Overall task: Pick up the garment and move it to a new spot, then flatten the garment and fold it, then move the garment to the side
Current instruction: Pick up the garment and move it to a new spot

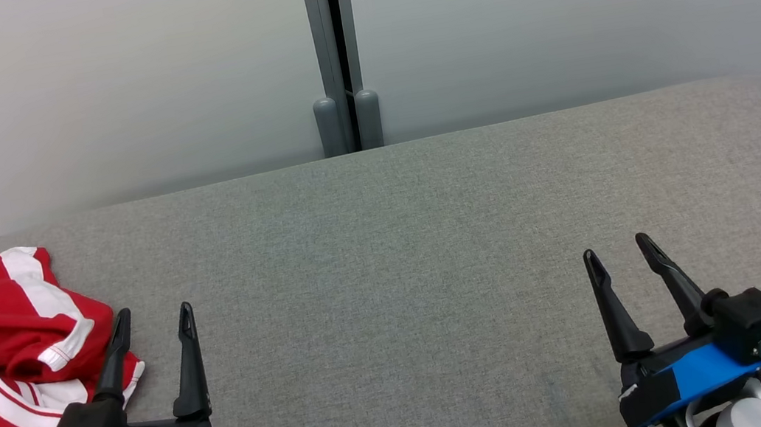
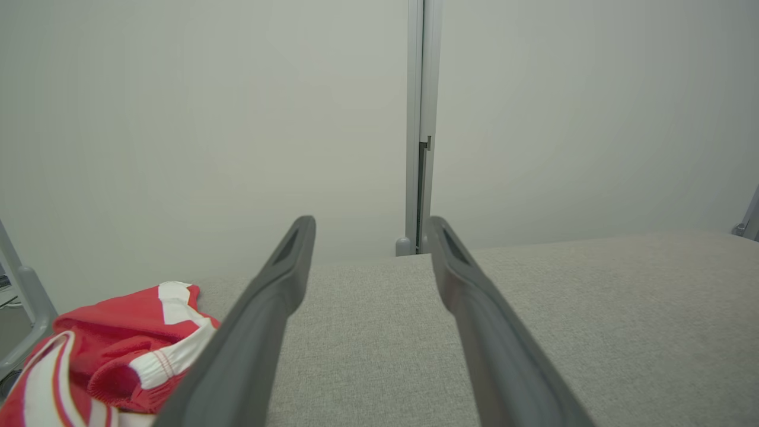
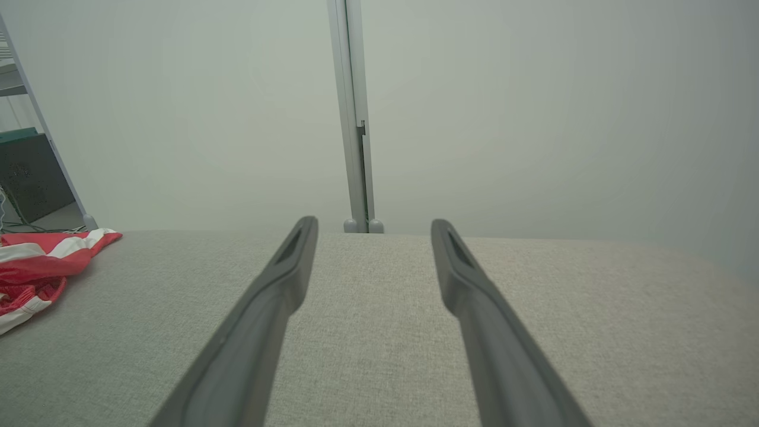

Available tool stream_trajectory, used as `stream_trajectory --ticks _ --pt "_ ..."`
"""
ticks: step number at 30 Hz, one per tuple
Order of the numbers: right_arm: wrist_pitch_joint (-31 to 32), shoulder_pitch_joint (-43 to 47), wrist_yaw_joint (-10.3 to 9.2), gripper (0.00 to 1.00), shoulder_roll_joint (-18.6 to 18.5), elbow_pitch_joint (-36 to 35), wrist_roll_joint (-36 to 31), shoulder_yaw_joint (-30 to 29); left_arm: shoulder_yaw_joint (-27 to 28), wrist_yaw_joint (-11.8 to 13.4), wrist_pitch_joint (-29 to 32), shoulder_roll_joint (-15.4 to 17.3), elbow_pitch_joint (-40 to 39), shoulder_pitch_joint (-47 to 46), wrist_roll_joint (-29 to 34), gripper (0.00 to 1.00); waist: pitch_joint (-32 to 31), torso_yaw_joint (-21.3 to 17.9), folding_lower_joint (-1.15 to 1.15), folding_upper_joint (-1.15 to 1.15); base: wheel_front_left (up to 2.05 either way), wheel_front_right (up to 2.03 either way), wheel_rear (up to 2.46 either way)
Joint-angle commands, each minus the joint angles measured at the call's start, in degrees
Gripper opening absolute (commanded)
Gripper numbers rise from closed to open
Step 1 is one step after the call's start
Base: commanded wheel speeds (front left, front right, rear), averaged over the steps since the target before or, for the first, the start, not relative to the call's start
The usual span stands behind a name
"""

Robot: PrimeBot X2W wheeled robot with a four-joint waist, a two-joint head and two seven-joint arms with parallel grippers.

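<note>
Red-and-white garment [image 1: 5,348]: crumpled in a heap at the far left edge of the grey fabric worktop [image 1: 394,256], spilling toward the near-left corner; not yet picked up.
Left tool [image 1: 153,316]: released, fingers spread, holding nothing. It sits just right of the heap, its outer finger overlapping the cloth's edge in the head view, likely staged there as the nearer arm for the first grab.
Right tool [image 1: 616,247]: released and empty, well apart from the garment over bare worktop; probably waiting for the flattening.
Middle of worktop: bare, a likely new spot.
Writing: none readable; besides white stripes and trim, the cloth shows only a bit of dark-and-white lettering at the left edge of the head view.
</note>
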Motion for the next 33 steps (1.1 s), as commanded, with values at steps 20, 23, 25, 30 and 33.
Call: stream_trajectory --ticks 20,23,25,30,33 --pt "-0.3 0.0 0.0 1.0 -0.3 -0.7 1.9 2.2 4.6 0.4 -0.2 -1.1 4.1 -2.1 0.3 1.0 0.6 9.4 0.0 0.0 0.0 0.0 0.0" --pt "-0.3 -0.5 0.0 1.0 -0.3 -0.6 2.6 3.9 5.2 0.3 -0.2 -1.4 4.6 -2.1 0.2 1.0 0.7 12.6 0.0 0.0 0.0 0.0 0.0" --pt "-0.3 -1.0 0.0 1.0 -0.3 -0.4 3.2 4.7 5.5 0.2 -0.2 -1.4 5.1 -2.3 0.2 1.0 0.9 14.9 0.0 0.0 0.0 0.0 0.0" --pt "-0.3 -1.7 0.0 1.0 -0.3 0.1 4.1 6.9 6.4 0.0 -0.2 -1.4 6.9 -2.9 -0.6 1.0 1.3 20.5 0.0 0.0 0.0 0.0 0.0" --pt "-0.3 -1.9 0.0 1.0 -0.3 0.5 4.3 7.6 6.2 0.0 -0.2 -1.4 8.4 -3.2 -0.4 1.0 1.4 23.8 0.0 0.0 0.0 0.0 0.0"
